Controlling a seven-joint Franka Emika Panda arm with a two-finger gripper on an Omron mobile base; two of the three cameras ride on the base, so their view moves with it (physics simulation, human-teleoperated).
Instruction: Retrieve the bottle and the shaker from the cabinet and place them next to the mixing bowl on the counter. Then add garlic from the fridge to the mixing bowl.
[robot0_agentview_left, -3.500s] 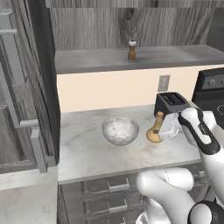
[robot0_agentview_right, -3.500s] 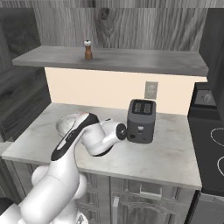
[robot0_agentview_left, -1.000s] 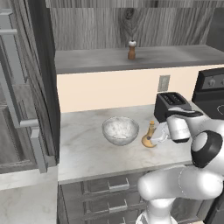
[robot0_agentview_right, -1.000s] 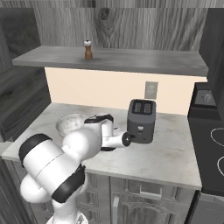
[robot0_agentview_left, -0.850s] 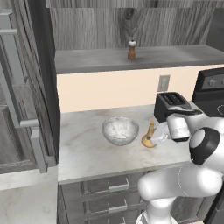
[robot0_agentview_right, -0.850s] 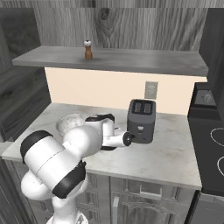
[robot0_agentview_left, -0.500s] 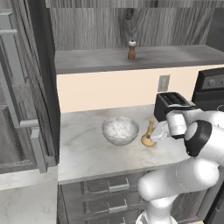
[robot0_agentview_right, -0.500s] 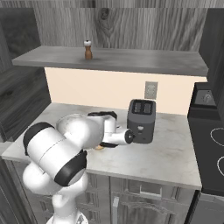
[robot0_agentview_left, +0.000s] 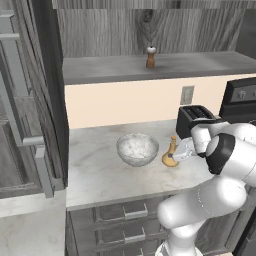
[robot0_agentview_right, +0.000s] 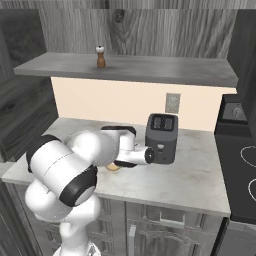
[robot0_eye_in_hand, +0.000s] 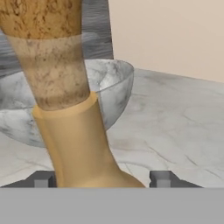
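Where desk meets centre frame: bottle beside mixing bowl, between spread, non-gripping end effector fingertips.

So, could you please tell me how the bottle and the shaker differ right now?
The bottle is tan-yellow and gourd-shaped with a slim neck; the shaker is a brown cylinder with a white top. The bottle stands on the counter beside the mixing bowl, the shaker up on the cabinet shelf. The open gripper straddles the bottle; nothing is near the shaker. Both stand upright.
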